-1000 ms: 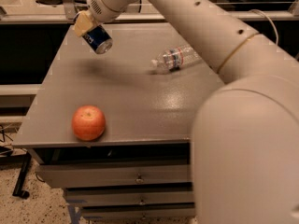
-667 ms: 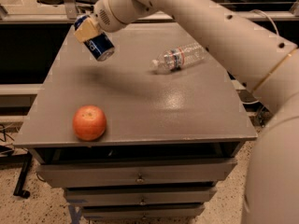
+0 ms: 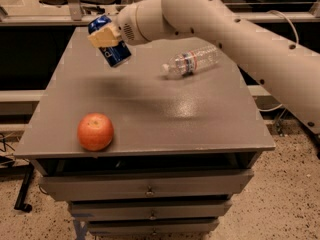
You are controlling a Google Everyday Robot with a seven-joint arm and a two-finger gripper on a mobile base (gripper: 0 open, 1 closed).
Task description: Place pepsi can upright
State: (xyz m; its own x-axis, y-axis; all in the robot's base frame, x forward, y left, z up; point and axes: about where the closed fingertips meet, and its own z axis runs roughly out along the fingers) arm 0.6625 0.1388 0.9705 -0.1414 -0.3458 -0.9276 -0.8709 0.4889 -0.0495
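The grey counter [image 3: 150, 119] fills most of the view, a flat top over a stack of drawers [image 3: 145, 188] with small pulls, and it stands on a speckled floor [image 3: 290, 194]. The robot's white arm [image 3: 240, 31] is next in bulk; it comes in from the right edge and slants up and leftward, passing well behind the apple, high over the far half of the top.

A clear plastic water bottle [image 3: 192, 61] with a red-blue label lies on its side, behind the apple and off to its right, well apart from it, with its cap end turned toward the apple's side of the top.

The red-orange apple [image 3: 95, 131] rests on the counter close to the front edge, near the left corner.

The pepsi can [image 3: 118, 54] hangs in the air behind the apple and a little to its right, clear of the surface, with a soft shadow on the top between the two. It is tilted, its upper end leaning left and its lower end toward the bottle.

The gripper [image 3: 105, 36] is clamped across the can's upper part, one tan pad [image 3: 102, 37] lying flat against the blue wall, likewise behind and above the apple.
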